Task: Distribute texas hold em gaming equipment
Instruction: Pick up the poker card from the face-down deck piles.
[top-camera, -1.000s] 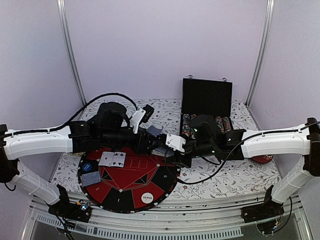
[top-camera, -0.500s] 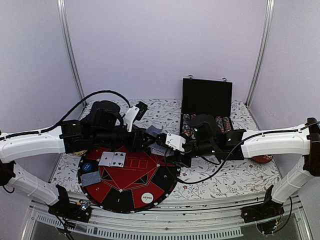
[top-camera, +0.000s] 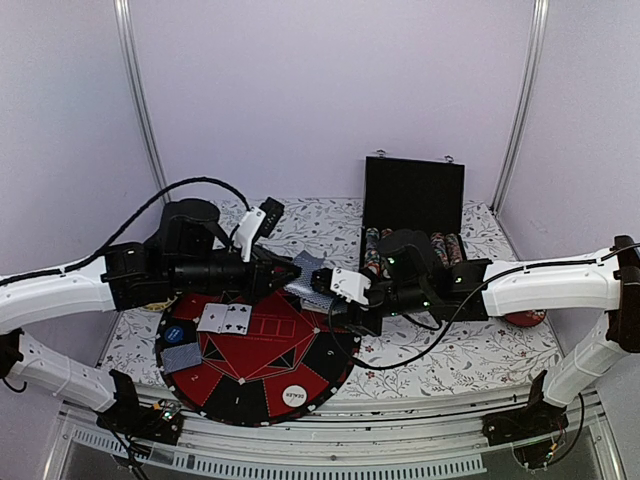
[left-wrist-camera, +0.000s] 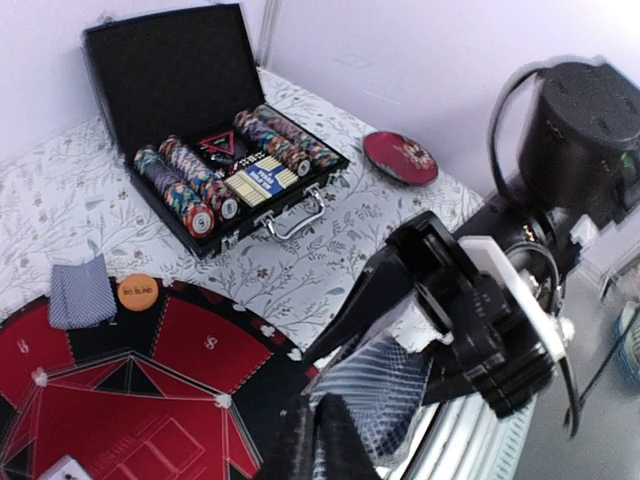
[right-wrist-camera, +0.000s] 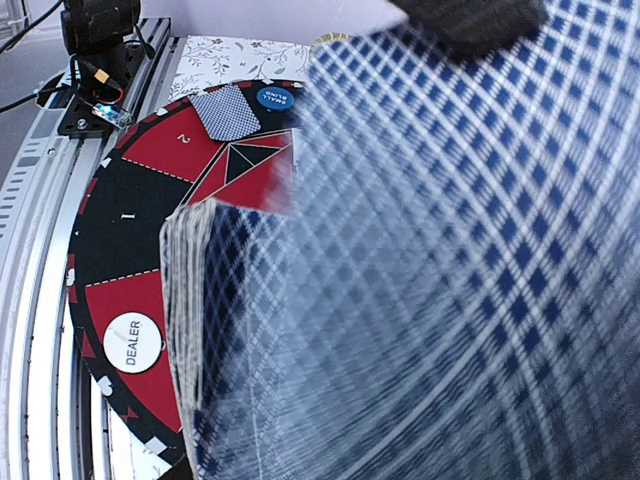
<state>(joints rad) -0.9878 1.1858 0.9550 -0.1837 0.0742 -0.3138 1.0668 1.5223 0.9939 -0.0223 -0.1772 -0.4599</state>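
Over the mat's far edge my right gripper (top-camera: 325, 300) is shut on a deck of playing cards (right-wrist-camera: 185, 330) with blue patterned backs. My left gripper (top-camera: 298, 272) (left-wrist-camera: 320, 440) meets it from the left and is shut on the edge of one card (left-wrist-camera: 405, 385) at the deck's face. On the round red and black mat (top-camera: 255, 375) lie two face-up cards (top-camera: 224, 318), a face-down card (top-camera: 181, 357), a blue disc (top-camera: 175, 334) and the white DEALER disc (top-camera: 294, 396) (right-wrist-camera: 132, 341). Another face-down card (left-wrist-camera: 82, 295) and an orange disc (left-wrist-camera: 137, 292) lie at the mat's far side.
An open black case (top-camera: 414, 195) with rows of chips (left-wrist-camera: 190, 195) stands behind the right gripper. A red dish (top-camera: 525, 318) sits under the right forearm. Metal rails (top-camera: 300, 440) run along the near table edge.
My left gripper has closed on a card at the deck. The left arm has drawn back toward the left. The right arm has stayed put with the deck.
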